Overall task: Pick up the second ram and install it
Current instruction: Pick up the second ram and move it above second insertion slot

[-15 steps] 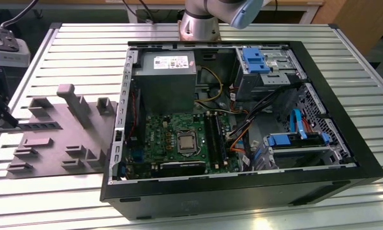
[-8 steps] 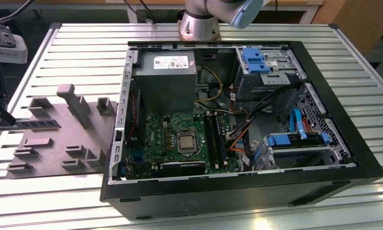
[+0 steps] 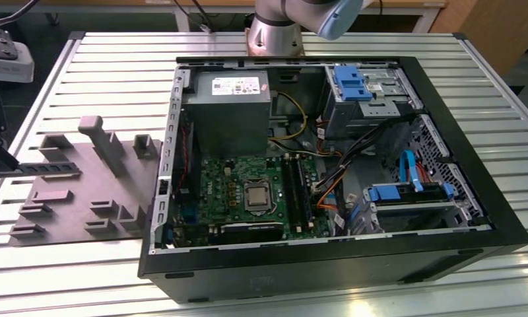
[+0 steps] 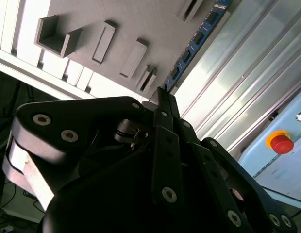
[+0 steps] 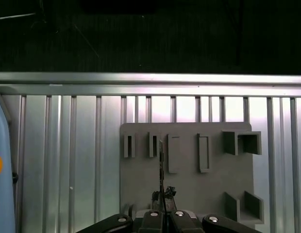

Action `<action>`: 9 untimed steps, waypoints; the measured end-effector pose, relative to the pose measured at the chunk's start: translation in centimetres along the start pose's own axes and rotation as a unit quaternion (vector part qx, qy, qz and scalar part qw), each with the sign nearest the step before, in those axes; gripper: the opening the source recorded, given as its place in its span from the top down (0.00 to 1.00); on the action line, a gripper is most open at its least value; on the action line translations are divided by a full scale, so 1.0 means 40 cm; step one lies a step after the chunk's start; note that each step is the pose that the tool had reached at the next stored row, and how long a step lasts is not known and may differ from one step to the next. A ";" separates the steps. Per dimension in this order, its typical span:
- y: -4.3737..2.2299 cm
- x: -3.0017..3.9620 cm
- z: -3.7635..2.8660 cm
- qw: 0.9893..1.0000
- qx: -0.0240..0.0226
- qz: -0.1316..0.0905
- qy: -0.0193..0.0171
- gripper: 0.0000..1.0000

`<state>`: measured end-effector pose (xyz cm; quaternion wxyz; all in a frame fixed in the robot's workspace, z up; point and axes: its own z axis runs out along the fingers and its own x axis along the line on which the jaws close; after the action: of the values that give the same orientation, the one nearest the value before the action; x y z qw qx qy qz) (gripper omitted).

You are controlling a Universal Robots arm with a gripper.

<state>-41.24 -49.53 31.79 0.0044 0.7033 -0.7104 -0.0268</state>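
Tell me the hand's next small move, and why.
Probably lift higher over the grey tray before going sideways. The hand looks shut on the second ram, which reaches out over the tray, and the open computer case lies to the exterior view's right.

The ram [image 4: 194, 44] sits between the gripper's [image 4: 160, 94] jaws and reaches out past their tips, over the tray [image 5: 189, 194]; whether it touches the tray cannot be told. The tray lies on the table [image 5: 58, 145], with its blocks [image 5: 240, 143] lower than the jaws. Beyond the tray, well apart from the jaws, the case [image 3: 334, 267] stands on the same table.
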 end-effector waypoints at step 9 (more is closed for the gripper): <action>0.001 -0.001 -0.017 1.000 0.000 0.000 0.000 0.89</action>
<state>-41.24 -49.52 32.47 0.0044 0.7033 -0.7104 -0.0268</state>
